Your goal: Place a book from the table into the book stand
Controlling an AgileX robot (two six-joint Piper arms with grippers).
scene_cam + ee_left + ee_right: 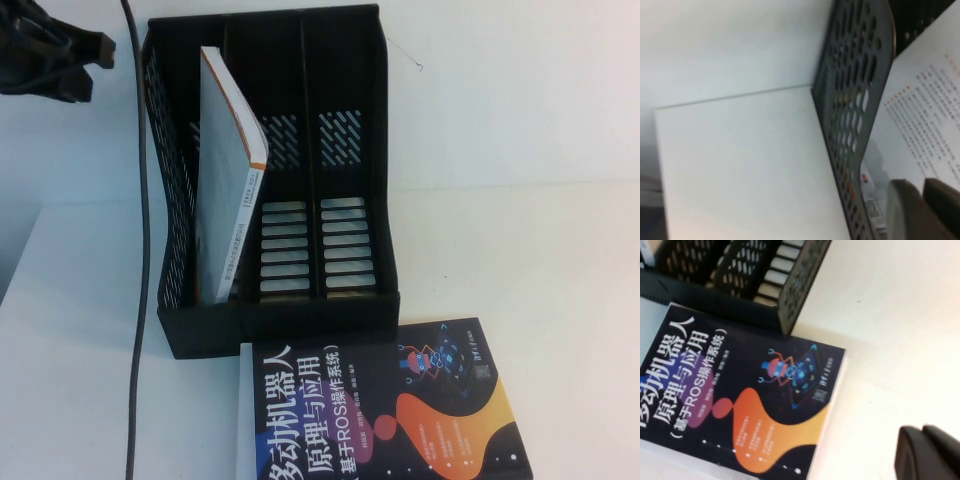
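Note:
The white-grey book (225, 190) with an orange edge stripe stands in the leftmost slot of the black book stand (350, 150) and leans right against the divider. In the left wrist view its printed cover (925, 100) shows behind the stand's perforated side (850, 100). My left gripper (95, 50) hangs above the table (520, 200) at the far left, outside the stand and apart from the book; in its wrist view the gripper (921, 200) is shut and empty. My right gripper (927, 450) is shut and empty over bare table right of the black book; it is out of the high view.
A black book (400, 410) with orange-purple blobs lies flat in front of the stand, also in the right wrist view (740, 405). A black cable (140, 250) runs down the table left of the stand. The stand's middle and right slots hold nothing.

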